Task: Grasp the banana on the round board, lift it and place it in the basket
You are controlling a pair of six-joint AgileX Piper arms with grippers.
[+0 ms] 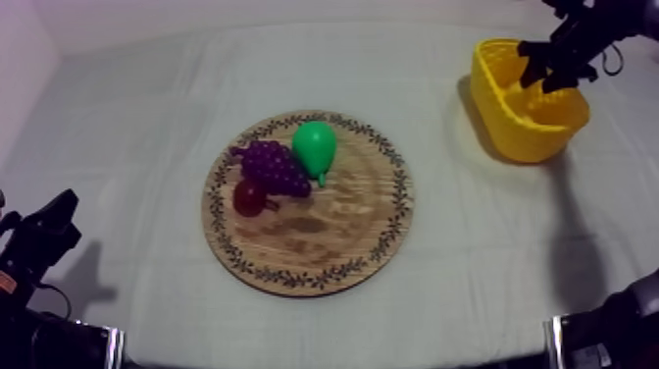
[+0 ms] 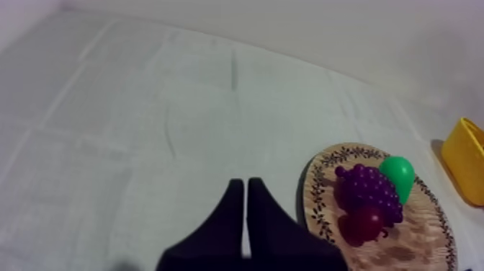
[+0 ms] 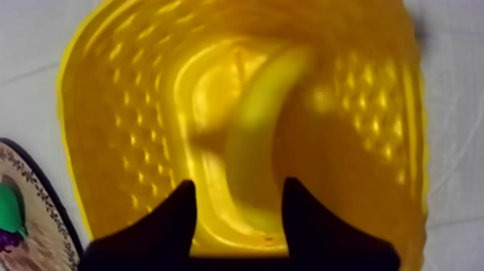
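Left claw (image 2: 245, 184) is resting low, fingers lying together as a wedge; right claw (image 3: 238, 189) is hanging on its extended arm, fingers standing apart, empty.

The board (image 1: 324, 240) lies at the centre of the frame in the top view. On its upper left part are three fruits close together: the grapes (image 1: 273, 167), the pear (image 1: 315, 147) just to the right of them and a little higher, and the small red fruit (image 1: 249, 197) below the grapes, at their left end. The basket (image 1: 530, 137) stands at the upper right of the frame, well apart from the board. The banana (image 3: 263, 115) lies inside the basket.
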